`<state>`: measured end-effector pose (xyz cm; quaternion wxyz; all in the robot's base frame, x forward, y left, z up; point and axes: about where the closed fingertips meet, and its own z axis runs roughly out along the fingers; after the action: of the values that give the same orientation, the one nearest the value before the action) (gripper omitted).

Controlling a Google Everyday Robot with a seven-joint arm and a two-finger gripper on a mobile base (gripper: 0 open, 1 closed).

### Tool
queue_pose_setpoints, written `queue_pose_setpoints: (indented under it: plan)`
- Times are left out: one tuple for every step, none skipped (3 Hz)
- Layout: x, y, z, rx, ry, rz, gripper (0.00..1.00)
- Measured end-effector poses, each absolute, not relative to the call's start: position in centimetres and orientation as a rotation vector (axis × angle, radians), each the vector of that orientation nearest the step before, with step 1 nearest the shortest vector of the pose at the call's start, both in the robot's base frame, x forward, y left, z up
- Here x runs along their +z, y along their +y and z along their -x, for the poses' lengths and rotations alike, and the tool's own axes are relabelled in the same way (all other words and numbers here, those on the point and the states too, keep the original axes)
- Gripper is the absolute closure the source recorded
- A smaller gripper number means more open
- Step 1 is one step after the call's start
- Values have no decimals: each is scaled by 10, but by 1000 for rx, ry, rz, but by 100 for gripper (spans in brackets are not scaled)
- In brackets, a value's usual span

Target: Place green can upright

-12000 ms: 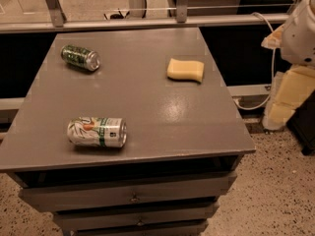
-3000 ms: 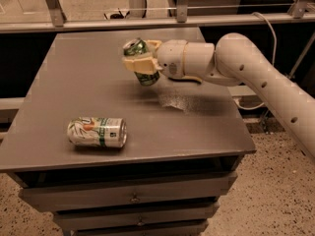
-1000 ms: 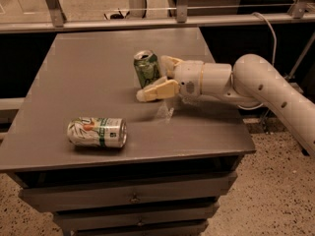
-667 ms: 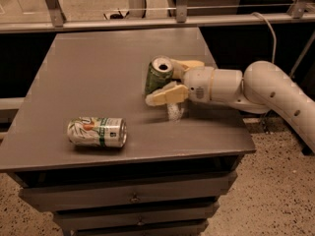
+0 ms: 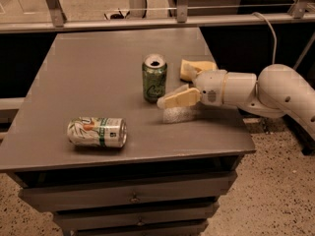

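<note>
The green can stands upright on the grey table, right of the middle, with its silver opened top facing up. My gripper is just to the right of the can, low over the table, open and holding nothing. Its near finger points left toward the foot of the can with its tip overlapping the can's lower right edge in view. The far finger is partly lost against the sponge behind it.
A white can with green leaf and orange markings lies on its side near the front left. A yellow sponge lies behind my gripper near the right edge. Drawers sit under the tabletop. A metal rail runs along the back.
The gripper set the green can upright on the table, let go of it and drew back to the right. The white can has not moved.
</note>
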<state>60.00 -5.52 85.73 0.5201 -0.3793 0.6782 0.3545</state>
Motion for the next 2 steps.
queue_pose_setpoints:
  plan:
    - [860, -75, -599, 820, 1633, 906, 0]
    - [869, -82, -604, 817, 1598, 927, 0]
